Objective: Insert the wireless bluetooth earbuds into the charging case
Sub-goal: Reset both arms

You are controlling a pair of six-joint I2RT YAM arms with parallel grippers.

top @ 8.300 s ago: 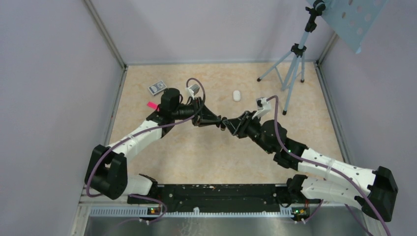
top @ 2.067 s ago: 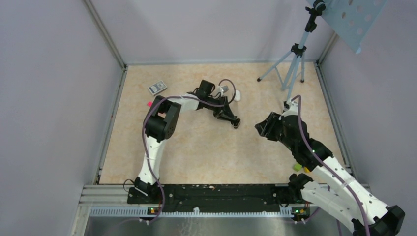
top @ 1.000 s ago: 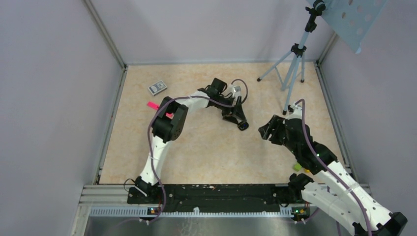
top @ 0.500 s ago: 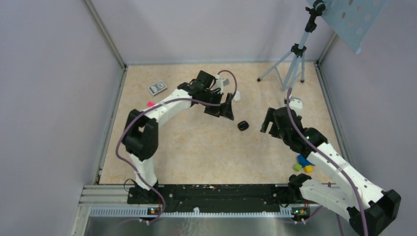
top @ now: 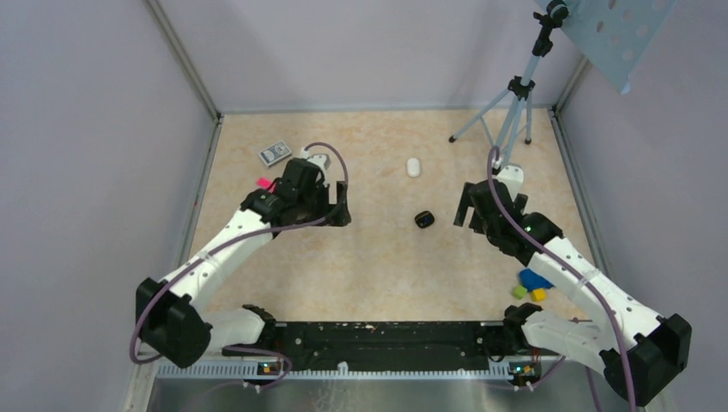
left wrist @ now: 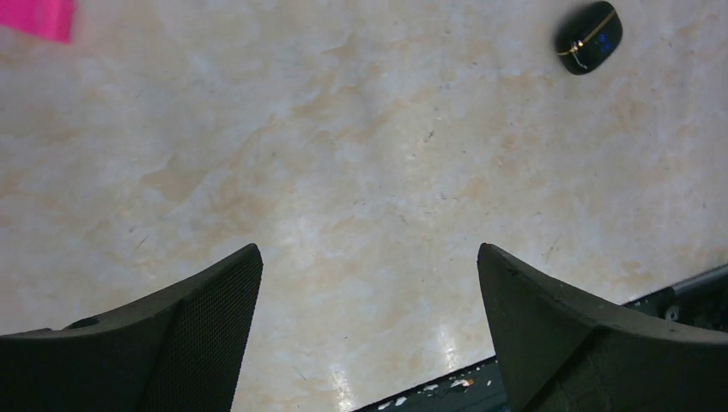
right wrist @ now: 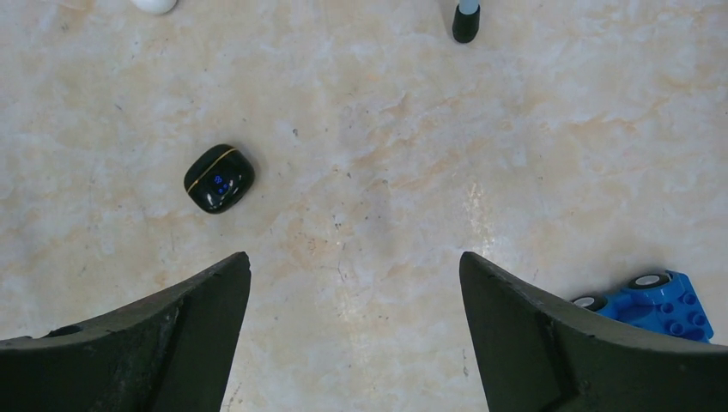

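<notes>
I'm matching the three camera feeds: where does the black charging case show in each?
Top external: black charging case just right of centre.
Left wrist: top right corner.
Right wrist: left of centre, upper half.
Shared landmark: white oval object, beyond the case in top external, top-left edge in right wrist; absent from left wrist.

We see the left arm (top: pixel 225 245) rise from its base at the lower left and stretch up and to the right. The left gripper (top: pixel 340 209) sits at its far end, jaws spread wide and gripping nothing. The right arm (top: pixel 577 276) mirrors it from the lower right, reaching up and leftward. Its right gripper (top: pixel 468 206) is likewise wide apart and empty (each wrist view shows two dark fingers (left wrist: pixel 197 326) well separated). The two grippers stand well apart.
</notes>
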